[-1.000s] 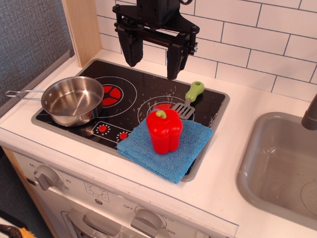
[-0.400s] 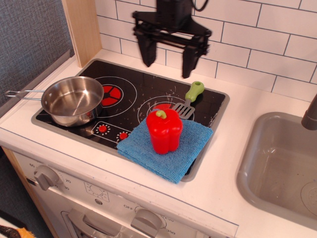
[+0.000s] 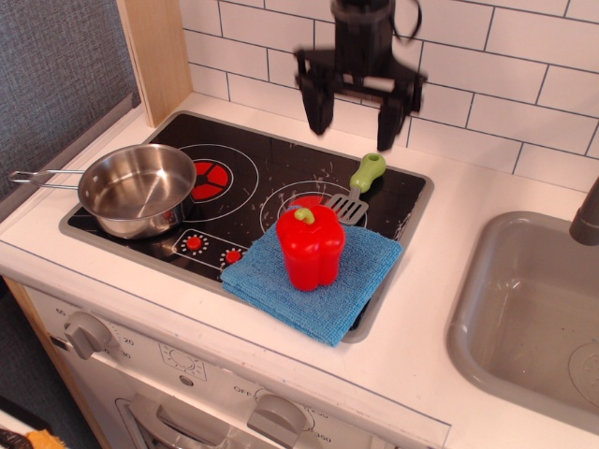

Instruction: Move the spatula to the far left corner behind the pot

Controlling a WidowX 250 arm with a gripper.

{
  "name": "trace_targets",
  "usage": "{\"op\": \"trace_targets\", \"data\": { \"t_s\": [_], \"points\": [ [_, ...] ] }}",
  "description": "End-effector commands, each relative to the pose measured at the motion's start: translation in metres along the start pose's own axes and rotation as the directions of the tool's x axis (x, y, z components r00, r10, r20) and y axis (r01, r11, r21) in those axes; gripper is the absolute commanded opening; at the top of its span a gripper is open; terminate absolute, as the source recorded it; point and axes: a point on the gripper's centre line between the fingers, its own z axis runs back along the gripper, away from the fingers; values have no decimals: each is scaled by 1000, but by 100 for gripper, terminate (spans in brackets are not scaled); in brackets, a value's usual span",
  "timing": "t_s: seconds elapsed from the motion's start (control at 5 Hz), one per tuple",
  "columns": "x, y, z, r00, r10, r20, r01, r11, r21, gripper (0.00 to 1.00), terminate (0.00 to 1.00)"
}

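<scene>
Spatula (image 3: 356, 192) lies on the black cooktop (image 3: 253, 164) right of centre frame, its long axis running diagonally: green handle toward the upper right, slotted head toward the lower left, tucked against the red toy pepper (image 3: 310, 246). The pepper stands on a blue cloth (image 3: 365, 271) overlapping the cooktop's near edge. The pot (image 3: 137, 190) sits at the left of the frame, wire handle pointing left. The gripper (image 3: 354, 112) hangs above the handle at upper centre, fingers spread wide, holding nothing. A grey sink (image 3: 524, 318) fills the lower right.
</scene>
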Motion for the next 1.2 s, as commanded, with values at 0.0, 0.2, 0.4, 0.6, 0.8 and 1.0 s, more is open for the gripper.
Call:
{"op": "trace_targets", "data": {
  "t_s": [0.0, 0.2, 0.4, 0.6, 0.8, 1.0],
  "points": [
    [8, -10, -20, 999, -39, 2, 39, 998, 43, 100, 0],
    [2, -12, -30, 999, -35, -12, 35, 999, 39, 100, 0],
    [-1, -14, -32, 999, -38, -14, 38, 998, 41, 100, 0],
    [-4, -16, -33, 999, -35, -20, 36, 999, 40, 0, 0],
    [-6, -18, -28, 999, -41, -20, 42, 999, 23, 0, 0],
    [1, -13, 17, 995, -37, 89, 34, 999, 32, 0, 0]
  ]
}}
